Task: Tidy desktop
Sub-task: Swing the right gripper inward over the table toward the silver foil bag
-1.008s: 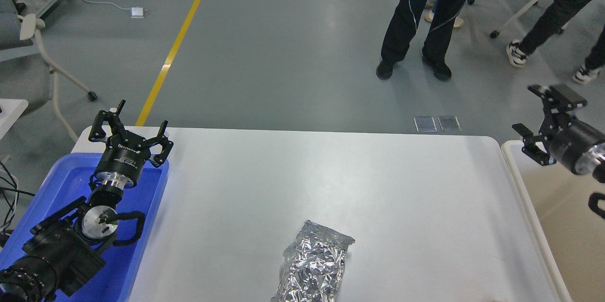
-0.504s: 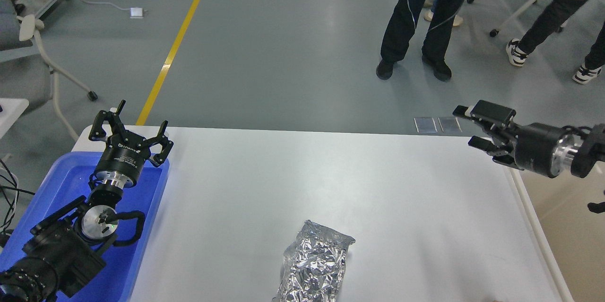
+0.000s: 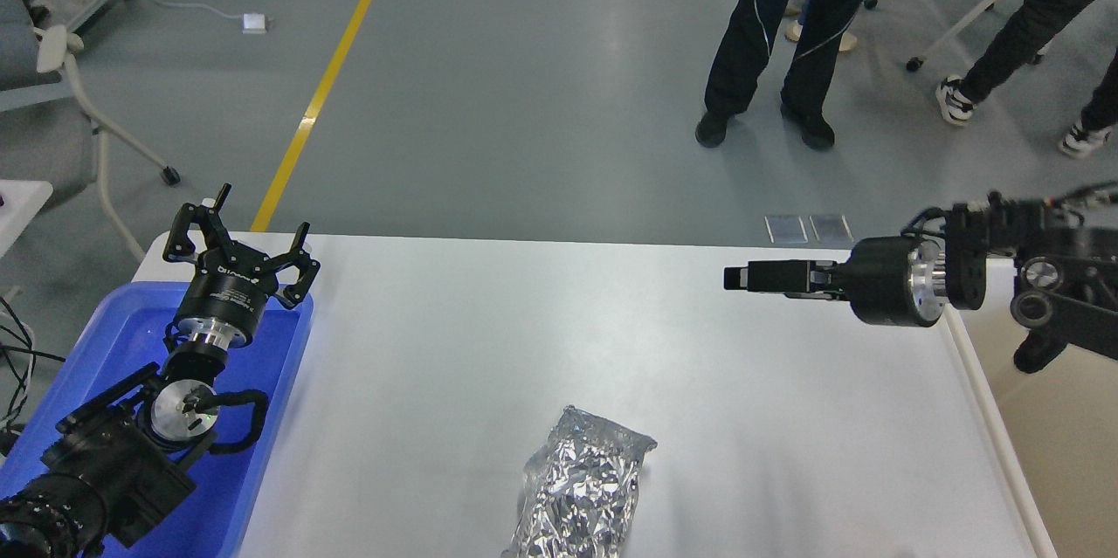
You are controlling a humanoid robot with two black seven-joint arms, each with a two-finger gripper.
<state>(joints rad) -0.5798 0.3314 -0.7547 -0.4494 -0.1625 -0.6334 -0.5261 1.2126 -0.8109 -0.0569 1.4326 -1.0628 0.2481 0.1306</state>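
The desktop point(image 3: 489, 322) is a wide white tabletop with rounded corners. A crumpled silver foil bag point(image 3: 581, 488) lies on it near the front edge, a little right of centre. My left gripper point(image 3: 251, 230) is open and empty, held above the far end of the blue tray point(image 3: 113, 340) at the desktop's left. My right gripper point(image 3: 744, 277) reaches in from the right and points left, above the far right part of the desktop. It is seen edge-on as one dark bar, so its fingers cannot be told apart. Nothing shows in it.
A cream-rimmed beige bin point(image 3: 983, 392) stands against the desktop's right edge, under my right arm. People's legs point(image 3: 769, 43) stand on the grey floor beyond the far edge. Chairs are at the far left point(image 3: 79, 104) and far right.
My right arm has swung in from the right over the bin and now stretches leftward above the desktop, its gripper turned edge-on. The left arm and the foil bag have not moved.
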